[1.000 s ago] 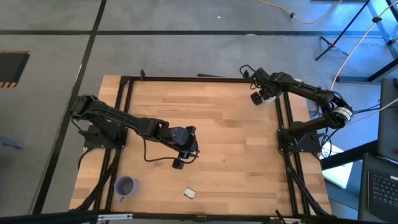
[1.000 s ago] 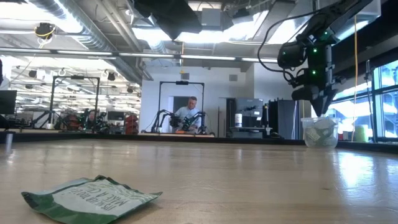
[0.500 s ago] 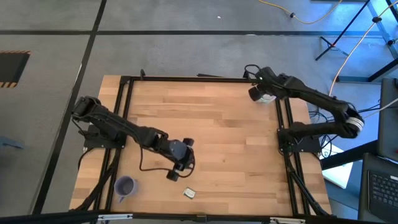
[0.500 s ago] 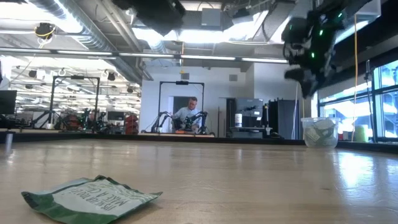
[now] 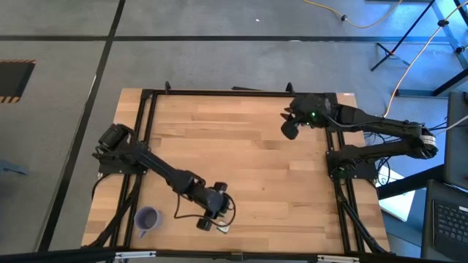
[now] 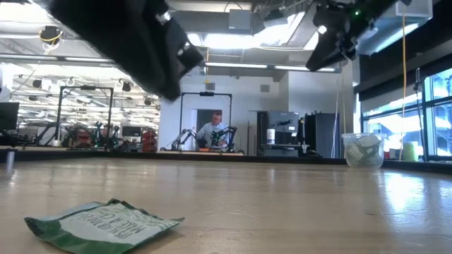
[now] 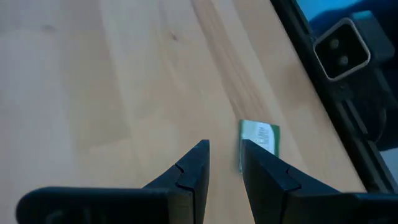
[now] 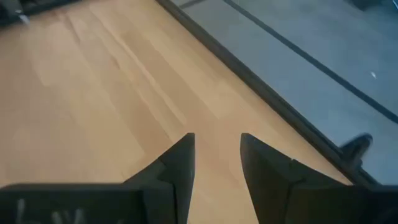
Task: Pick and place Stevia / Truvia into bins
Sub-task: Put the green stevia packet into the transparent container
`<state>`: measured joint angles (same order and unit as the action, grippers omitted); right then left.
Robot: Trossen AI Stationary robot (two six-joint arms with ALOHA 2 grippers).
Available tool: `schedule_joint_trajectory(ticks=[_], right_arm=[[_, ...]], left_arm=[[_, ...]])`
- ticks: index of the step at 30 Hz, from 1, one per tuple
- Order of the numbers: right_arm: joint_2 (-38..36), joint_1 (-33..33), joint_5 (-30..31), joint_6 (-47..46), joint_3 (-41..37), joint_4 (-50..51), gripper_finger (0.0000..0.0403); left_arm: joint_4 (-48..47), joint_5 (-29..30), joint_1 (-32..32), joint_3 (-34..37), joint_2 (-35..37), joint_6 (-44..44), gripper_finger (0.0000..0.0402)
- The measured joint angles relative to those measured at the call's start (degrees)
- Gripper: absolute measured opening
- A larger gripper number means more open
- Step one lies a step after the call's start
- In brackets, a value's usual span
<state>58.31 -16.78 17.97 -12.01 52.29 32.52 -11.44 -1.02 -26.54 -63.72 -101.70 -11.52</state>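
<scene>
One green-and-white Stevia sachet [image 6: 106, 226] lies flat on the wood near the table's near edge, also seen as the sachet [image 7: 258, 140] and the sachet [image 5: 224, 229]. My left gripper [image 7: 224, 152] hangs open just short of it, the sachet beside one fingertip; this left gripper [image 5: 210, 223] touches nothing. The purple cup [image 5: 148, 218] stands at the near left. The translucent white cup [image 6: 364, 149] holds sachets near the far right corner. My right gripper [image 8: 217, 146] is open and empty, raised beside that cup, shown as the right gripper [image 5: 289, 130].
A black frame rail [image 7: 323, 81] runs along the near edge close to the sachet. Another rail [image 8: 249, 74] borders the far edge by my right gripper. Bare wood [image 5: 248, 153] spans the middle of the table. A person sits at another robot far behind [image 6: 214, 130].
My left gripper has swung from the table's middle toward the near edge and come down close to the sachet. My right gripper has risen from over the white cup and moved toward the table's left. The sachet has not moved.
</scene>
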Motion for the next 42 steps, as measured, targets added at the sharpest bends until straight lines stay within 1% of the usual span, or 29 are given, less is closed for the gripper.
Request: schedule_joint_trajectory(ticks=[2,8,12,15,20,25,29,35,42], right_arm=[[0.3,1.1,0.3,0.6,0.0,-1.1,0.0131],[0.5,1.4,0.4,0.3,0.0,-1.6,0.0131],[0.5,1.4,0.4,0.1,0.0,-1.5,0.0131],[0.5,1.4,0.4,0.1,0.0,-1.5,0.0131],[0.5,1.4,0.4,0.2,0.0,-1.4,0.0131],[0.5,1.4,0.4,0.4,0.0,-1.4,0.0131],[0.5,1.4,0.4,0.4,0.0,-1.3,0.0131],[0.5,1.4,0.4,0.5,0.0,-1.1,0.0131],[0.5,1.5,0.4,0.5,0.0,-1.1,0.0131]], left_arm=[[0.9,0.0,-0.9,-0.3,-1.8,-0.8,0.0086],[0.9,0.0,-3.0,-4.6,-8.1,-1.8,0.0086],[-3.2,0.0,-3.5,-7.4,-12.0,-3.4,0.0086],[-7.1,-0.1,-3.5,-8.8,-13.6,-5.0,0.0086],[-9.8,0.9,-3.7,-9.5,-13.9,-7.1,0.0084],[-12.5,4.1,-4.3,-9.6,-13.8,-7.3,0.0063],[-12.8,3.9,-4.4,-9.6,-14.7,-7.0,0.0045],[-12.9,1.9,-4.4,-9.8,-16.9,-7.3,0.0028],[-13.2,2.6,-3.8,-9.3,-14.2,-7.4,0.0003]])
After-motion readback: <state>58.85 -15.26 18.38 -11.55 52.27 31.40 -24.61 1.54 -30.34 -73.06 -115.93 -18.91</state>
